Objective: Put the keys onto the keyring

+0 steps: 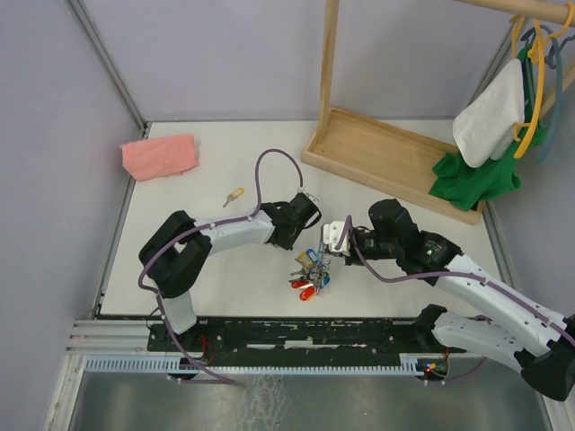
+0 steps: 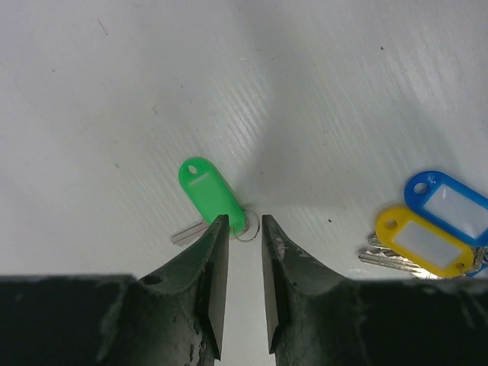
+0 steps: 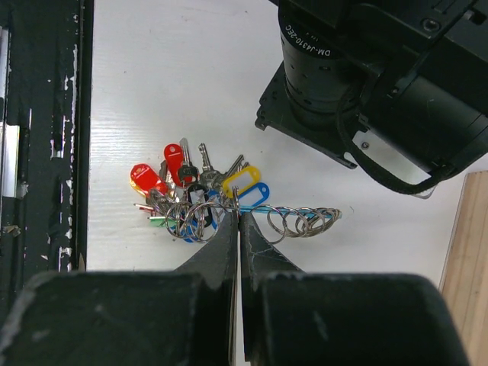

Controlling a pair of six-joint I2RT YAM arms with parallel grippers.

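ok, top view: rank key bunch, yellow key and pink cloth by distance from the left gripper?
1. key bunch: just on the near-edge side of the left gripper.
2. yellow key: to its left, slightly farther back.
3. pink cloth: far-left corner.

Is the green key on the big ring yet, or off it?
Off. The green key lies alone on the table, at the open left gripper; the big ring of keys sits apart.

We find a robotics lab test cell: plain grey panel walls [image 1: 54, 135] enclose a white desk [image 1: 180, 269], two arms [image 1: 225, 235] bolted to a black mounting rail [image 1: 287, 334].
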